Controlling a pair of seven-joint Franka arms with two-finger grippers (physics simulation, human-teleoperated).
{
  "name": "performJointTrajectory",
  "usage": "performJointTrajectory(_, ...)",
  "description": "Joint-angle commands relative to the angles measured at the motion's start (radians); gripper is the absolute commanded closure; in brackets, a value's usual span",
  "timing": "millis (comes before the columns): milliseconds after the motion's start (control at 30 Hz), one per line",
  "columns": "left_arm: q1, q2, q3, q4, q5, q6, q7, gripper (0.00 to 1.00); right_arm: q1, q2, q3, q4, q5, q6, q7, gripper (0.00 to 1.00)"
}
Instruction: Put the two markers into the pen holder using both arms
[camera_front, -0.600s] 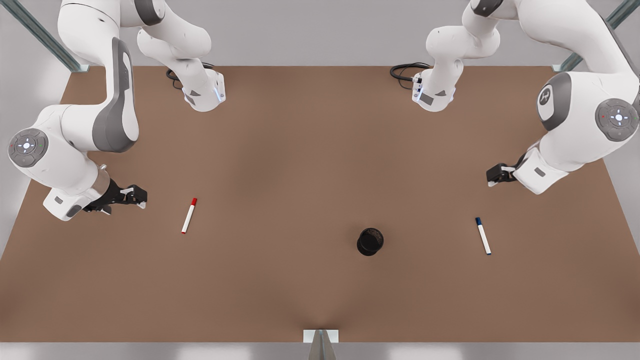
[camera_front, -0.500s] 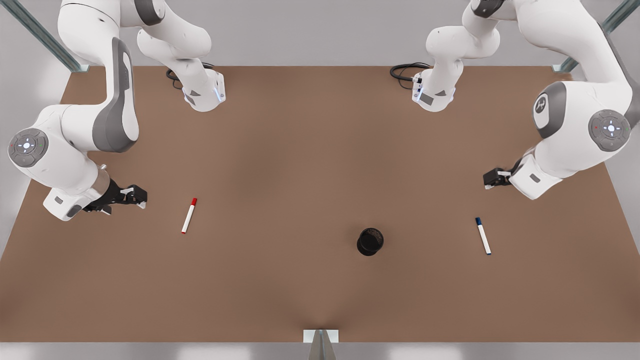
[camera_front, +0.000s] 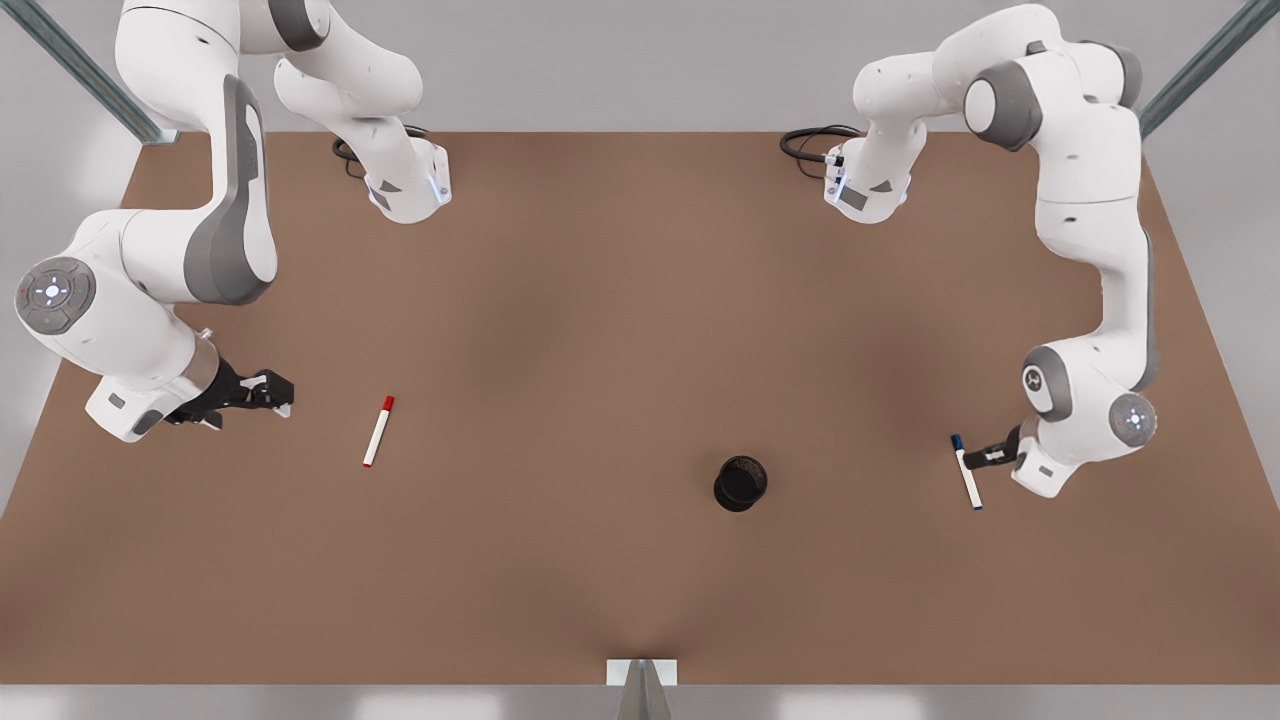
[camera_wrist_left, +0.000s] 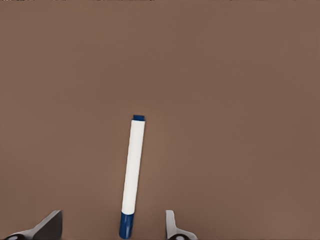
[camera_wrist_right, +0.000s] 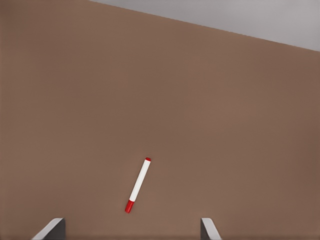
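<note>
Markers are both flat on the desk (camera_front: 600, 330). Left tool (camera_front: 975, 458) is spread, set low over the blue marker (camera_front: 966, 472) at the front view's right, straddling its cap end (camera_wrist_left: 126, 225) without contact. Right tool (camera_front: 262, 392) is spread, held well left of the red marker (camera_front: 377, 431). Holder (camera_front: 740, 483) is upright between the markers, nearer the blue one.

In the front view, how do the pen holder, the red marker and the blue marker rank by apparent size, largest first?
1. Pen holder: the bulkiest, though no longer than the markers.
2 and 3. Red marker and blue marker: they look alike in length and thickness, so I do not rank them.
</note>
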Motion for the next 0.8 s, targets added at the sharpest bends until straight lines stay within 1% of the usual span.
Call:
performJointTrajectory(0,-0.003,0.021,0.000,0.002,-0.015,0.164,0.024,0.00,0.001,0.012,0.000,0.000,0.001,0.024,-0.001,0.00)
performJointTrajectory(100,-0.006,0.067,0.000,0.022,-0.002,0.168,0.030,0.00,-0.020,0.116,0.000,-0.018,0.001,0.159,0.008,0.00)
performJointTrajectory(167,-0.020,0.094,-0.002,0.048,0.003,0.168,0.032,0.00,-0.032,0.157,0.004,-0.130,0.001,0.332,0.008,0.00)
performJointTrajectory(233,-0.026,0.120,-0.002,0.070,0.032,0.169,0.029,0.00,-0.034,0.211,0.004,-0.138,0.001,0.386,0.008,0.00)
performJointTrajectory(267,-0.026,0.127,-0.002,0.073,0.032,0.169,0.027,0.00,-0.035,0.225,0.004,-0.171,0.001,0.394,0.040,0.00)
performJointTrajectory(300,-0.024,0.132,-0.002,0.076,0.032,0.183,0.029,0.03,-0.035,0.222,0.008,-0.236,0.001,0.470,0.041,0.00)
performJointTrajectory(333,-0.023,0.136,-0.002,0.076,0.032,0.188,0.029,0.10,-0.035,0.226,0.009,-0.277,0.001,0.526,0.047,0.00)
performJointTrajectory(367,-0.023,0.140,-0.002,0.076,0.032,0.189,0.029,0.27,-0.023,0.242,0.018,-0.283,0.001,0.516,0.123,0.00)
performJointTrajectory(400,-0.021,0.141,-0.002,0.076,0.031,0.189,0.027,0.31,-0.023,0.248,0.029,-0.303,0.001,0.520,0.137,0.00)
performJointTrajectory(433,-0.023,0.147,-0.002,0.076,0.031,0.189,0.027,0.36,-0.023,0.265,0.032,-0.323,-0.001,0.515,0.217,0.00)
performJointTrajectory(500,-0.024,0.149,-0.002,0.077,0.031,0.197,0.029,0.39,-0.028,0.294,0.035,-0.332,0.001,0.529,0.241,0.00)
performJointTrajectory(533,-0.024,0.155,-0.002,0.079,0.032,0.206,0.030,0.45,-0.031,0.323,0.035,-0.326,0.001,0.533,0.307,0.00)
performJointTrajectory(567,-0.024,0.155,-0.002,0.079,0.032,0.207,0.030,0.49,-0.023,0.343,0.037,-0.325,-0.001,0.533,0.347,0.00)
performJointTrajectory(700,-0.024,0.163,-0.002,0.088,0.032,0.207,0.030,0.53,-0.035,0.381,0.038,-0.332,0.001,0.541,0.366,0.00)
performJointTrajectory(733,-0.024,0.163,-0.002,0.088,0.032,0.207,0.030,0.54,-0.035,0.384,0.038,-0.337,0.001,0.538,0.370,0.02)
performJointTrajectory(767,-0.024,0.163,0.000,0.088,0.032,0.207,0.032,0.58,-0.035,0.386,0.038,-0.345,0.001,0.539,0.370,0.05)
